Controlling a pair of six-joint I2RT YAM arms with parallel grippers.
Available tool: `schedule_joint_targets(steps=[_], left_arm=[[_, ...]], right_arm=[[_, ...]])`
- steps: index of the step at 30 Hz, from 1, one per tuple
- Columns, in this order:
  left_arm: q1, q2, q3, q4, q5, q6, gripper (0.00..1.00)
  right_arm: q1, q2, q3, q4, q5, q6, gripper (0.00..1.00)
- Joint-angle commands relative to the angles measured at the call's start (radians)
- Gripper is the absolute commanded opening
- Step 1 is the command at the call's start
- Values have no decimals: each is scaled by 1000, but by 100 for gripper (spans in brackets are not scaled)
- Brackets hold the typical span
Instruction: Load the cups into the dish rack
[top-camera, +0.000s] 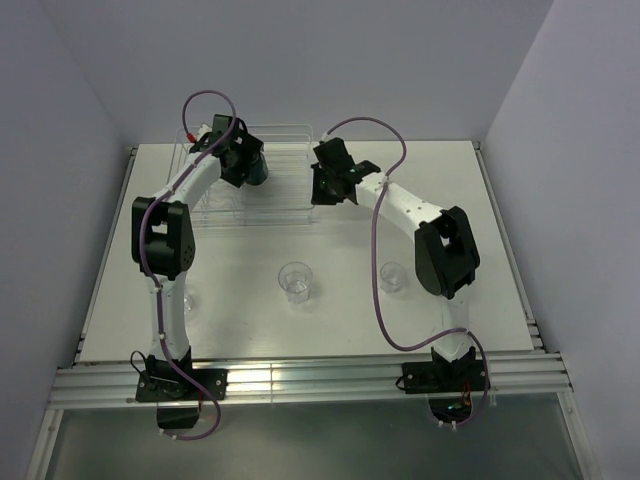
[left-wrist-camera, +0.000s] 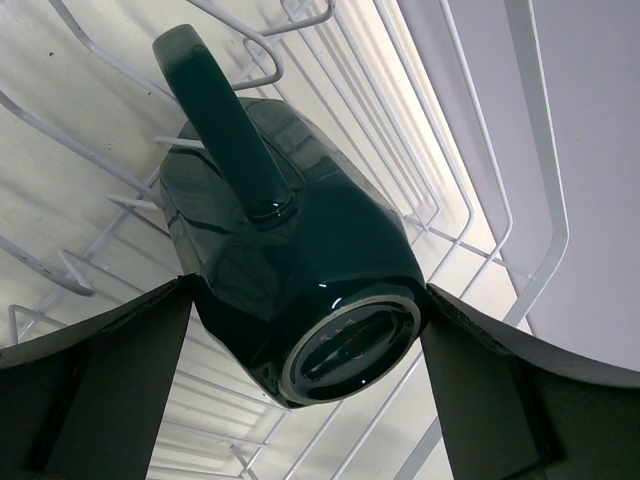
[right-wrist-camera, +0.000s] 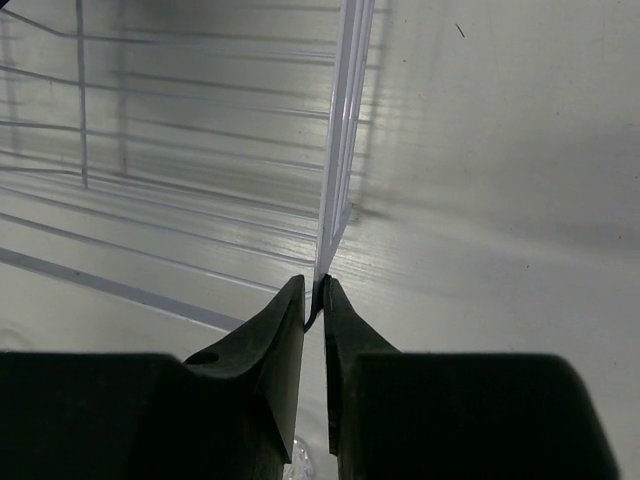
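From above, the rack (top-camera: 262, 195) sits in the upper left of the table (top-camera: 330, 325). The left gripper (top-camera: 248, 160) is open around the dark green mug (top-camera: 260, 172) at its left end, and the right gripper (top-camera: 322, 186) is at its right edge. One glass (top-camera: 295, 281) and another glass (top-camera: 392, 276) stand mid-frame. What looks like a third glass (top-camera: 187, 300) is half hidden by the left arm.

In the left wrist view, the jaws are open around the mug, base towards the camera, among the rack wires.

In the right wrist view, the jaws pinch the rack's thin edge.
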Motion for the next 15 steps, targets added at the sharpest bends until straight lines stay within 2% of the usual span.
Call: schedule_joint_targets(steps=[1,15], left_arm=[[2,-91,57,85,35,13,99],[3,-139,31,106,41,30,99]], right_arm=[[12,-21,-13,10,10,-11,17],[30,-8,-13,7,2,-20,16]])
